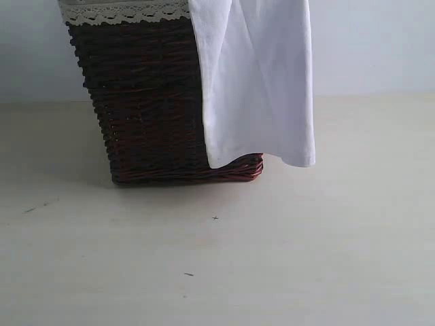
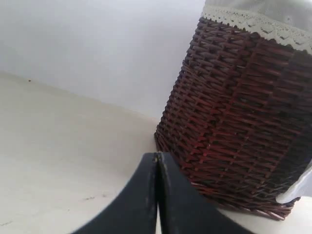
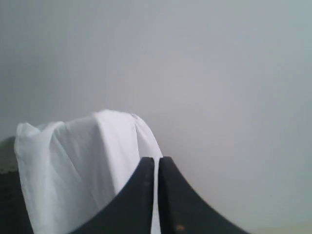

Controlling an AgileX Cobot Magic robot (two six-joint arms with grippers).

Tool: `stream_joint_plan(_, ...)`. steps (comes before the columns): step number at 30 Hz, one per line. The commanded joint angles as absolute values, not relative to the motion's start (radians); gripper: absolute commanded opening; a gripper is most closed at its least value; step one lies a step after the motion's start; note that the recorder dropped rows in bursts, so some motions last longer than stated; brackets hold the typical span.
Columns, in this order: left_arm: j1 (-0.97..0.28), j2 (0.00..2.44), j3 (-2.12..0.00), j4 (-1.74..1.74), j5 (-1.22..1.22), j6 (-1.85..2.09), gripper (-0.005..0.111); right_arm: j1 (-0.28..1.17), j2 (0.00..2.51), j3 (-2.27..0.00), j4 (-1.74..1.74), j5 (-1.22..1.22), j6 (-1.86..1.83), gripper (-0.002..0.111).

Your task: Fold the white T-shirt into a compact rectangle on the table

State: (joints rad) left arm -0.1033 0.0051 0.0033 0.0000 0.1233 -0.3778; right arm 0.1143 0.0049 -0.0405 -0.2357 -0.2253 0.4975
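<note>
On the left, the left fingers (image 2: 148,170), two dark, smooth, curved blades, are pressed together tip to tip with nothing between them. They sit well above the worktop (image 1: 306,272), left of the basket (image 1: 149,102) and pointing at its side, and we judge they wait there because no cloth lies on that side to take. The worktop is flat, matte and pale cream, with a few tiny dark specks (image 1: 215,218) on the near part. The basket stands toward the far side, left of centre: stiff dark red-brown wicker woven in tight horizontal rows, narrowing toward its foot, with a scalloped cream lace trim (image 1: 122,12) round the rim. The white T-shirt (image 1: 262,81) is not spread on the worktop yet. It hangs from the basket's top down its right side, a thin, soft, plain white sheet falling in long loose folds, shaped, we judge, only by its own weight over the rim. Its hem ends near the basket's foot, and we cannot tell whether it touches the worktop. On the right, the right fingers (image 3: 145,173), the same dark curved pair, are closed on each other and pinch no cloth. They sit high, near the draped top of the shirt, which we think suits a first grab to lift it out. Behind everything is the smooth, pale blue-grey wall (image 1: 374,47).
</note>
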Motion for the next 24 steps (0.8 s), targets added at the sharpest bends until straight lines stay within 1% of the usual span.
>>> stream_joint_plan(1,-0.103,0.0,-0.001,-0.019,0.034,-0.385,0.0,0.108,0.05,-0.14,-0.247,-0.273,0.522,0.017)
stream_joint_plan(4,-0.103,0.0,-0.001,-0.019,0.007,-0.385,0.0,0.108,0.122,-0.225,-0.247,-0.35,0.524,0.026)
stream_joint_plan(9,-0.103,0.0,0.0,-0.019,0.013,-0.389,0.0,0.108,0.33,-0.434,-0.333,-0.308,0.561,0.042)
stream_joint_plan(10,-0.103,0.0,0.0,-0.019,0.013,-0.389,0.0,0.108,0.371,-0.472,-0.379,-0.289,0.601,0.046)
stream_joint_plan(11,-0.103,0.0,0.0,-0.019,0.013,-0.389,0.0,0.116,0.466,-0.557,-0.505,-0.234,0.712,0.053)
stream_joint_plan(13,-0.103,0.0,0.0,-0.019,0.013,-0.389,0.0,0.115,0.575,-0.646,-0.684,-0.188,0.875,0.06)
stream_joint_plan(15,-0.103,0.0,0.0,-0.019,0.013,-0.389,0.0,0.115,0.682,-0.728,-0.854,-0.159,1.028,0.062)
stream_joint_plan(20,-0.103,0.0,0.0,-0.013,0.023,-0.38,0.0,0.115,0.935,-0.886,-1.261,-0.157,1.413,0.062)
stream_joint_plan(24,-0.103,0.0,0.0,-0.013,0.028,-0.367,0.0,0.115,1.135,-0.985,-1.44,-0.155,1.599,0.062)
